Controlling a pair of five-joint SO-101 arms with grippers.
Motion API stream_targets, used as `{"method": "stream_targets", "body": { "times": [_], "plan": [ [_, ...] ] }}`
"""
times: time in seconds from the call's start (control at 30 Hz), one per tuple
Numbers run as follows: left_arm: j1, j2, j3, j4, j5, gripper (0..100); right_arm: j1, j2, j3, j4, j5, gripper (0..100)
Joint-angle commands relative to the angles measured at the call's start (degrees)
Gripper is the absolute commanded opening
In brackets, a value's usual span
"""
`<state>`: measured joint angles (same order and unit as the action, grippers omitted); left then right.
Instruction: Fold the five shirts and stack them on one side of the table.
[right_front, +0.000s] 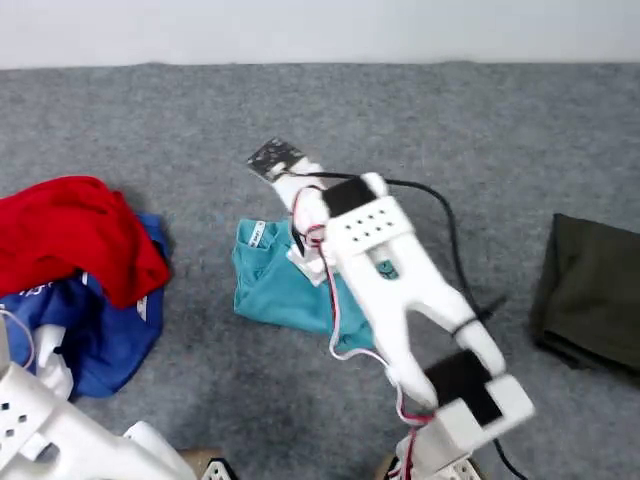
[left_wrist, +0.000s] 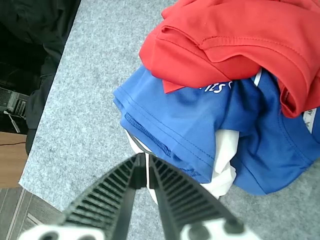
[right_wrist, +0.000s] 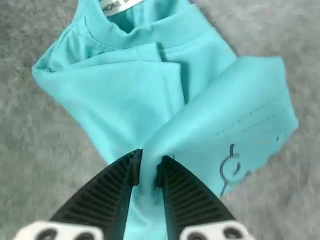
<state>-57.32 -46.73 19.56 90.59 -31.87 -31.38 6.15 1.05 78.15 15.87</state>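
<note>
Fabric of the crumpled teal cotton shirt (right_wrist: 150, 95) is pinched in the right hand (right_wrist: 148, 169). The left hand (left_wrist: 146, 167), pressed together, hovers just short of a rumpled red jersey shirt (left_wrist: 240, 40) atop a blue jersey shirt (left_wrist: 200, 125).

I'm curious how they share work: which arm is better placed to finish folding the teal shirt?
Right, probably. The right gripper pinches a fold of the teal shirt; the left gripper is off by the red shirt and blue shirt.

Extends right arm (right_front: 400, 290) over mid-table, right gripper (right_wrist: 148, 167) clamped on a fold of teal shirt (right_wrist: 125, 95); rests left arm (right_front: 40, 430) low at near corner, left gripper (left_wrist: 146, 161) closed.
</note>
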Motion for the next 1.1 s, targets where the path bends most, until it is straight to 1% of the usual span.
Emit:
{"method": "stream_targets", "body": {
  "times": [0.0,0.17,0.23,0.27,0.4,0.47,0.53,0.6,0.67,0.7,0.73,0.87,0.97,1.07],
  "plan": [
    [0.1,-1.3,-0.2,-0.7,0.5,2,-1.0,4.0,-8.6,-1.7,-0.6,0.9],
    [0.1,-1.3,-0.1,-0.6,0.5,2,-2.6,13.6,-19.2,-0.1,-1.0,1.2],
    [0.1,-1.3,0.6,-0.6,0.5,2,-3.9,17.0,-23.3,1.6,-0.9,2.9],
    [0.1,-1.3,1.2,-0.6,0.5,2,-4.6,18.6,-25.3,3.0,-0.9,5.3],
    [0.1,-1.3,3.5,-0.6,0.5,2,-6.6,22.1,-34.4,10.0,-0.9,20.1],
    [0.1,-1.3,3.6,-0.6,0.5,2,-6.4,22.2,-39.1,13.7,-0.9,22.6],
    [0.1,-1.3,3.6,-0.8,0.5,2,-5.6,22.2,-43.3,17.5,-0.4,19.7],
    [0.1,-1.3,3.6,-1.1,0.5,2,-4.4,22.4,-46.6,20.8,-0.4,12.2],
    [0.1,-1.3,3.6,-1.1,0.5,2,-2.6,22.5,-48.8,23.9,-0.4,1.6],
    [0.1,-1.3,3.6,-1.1,0.5,2,-1.5,22.6,-49.1,24.7,0.0,0.2],
    [0.1,-1.3,3.6,-1.1,0.5,2,-0.2,22.5,-48.4,24.8,1.1,2.4],
    [0.1,-1.3,3.7,-1.1,0.5,2,4.1,22.7,-43.9,24.7,4.7,1.1],
    [0.1,-1.3,3.6,-1.5,0.5,2,4.4,22.7,-37.0,24.7,6.7,0.9],
    [-0.3,-1.3,3.7,-3.1,0.5,2,2.4,22.8,-30.2,24.6,6.8,0.9]
  ]
}}
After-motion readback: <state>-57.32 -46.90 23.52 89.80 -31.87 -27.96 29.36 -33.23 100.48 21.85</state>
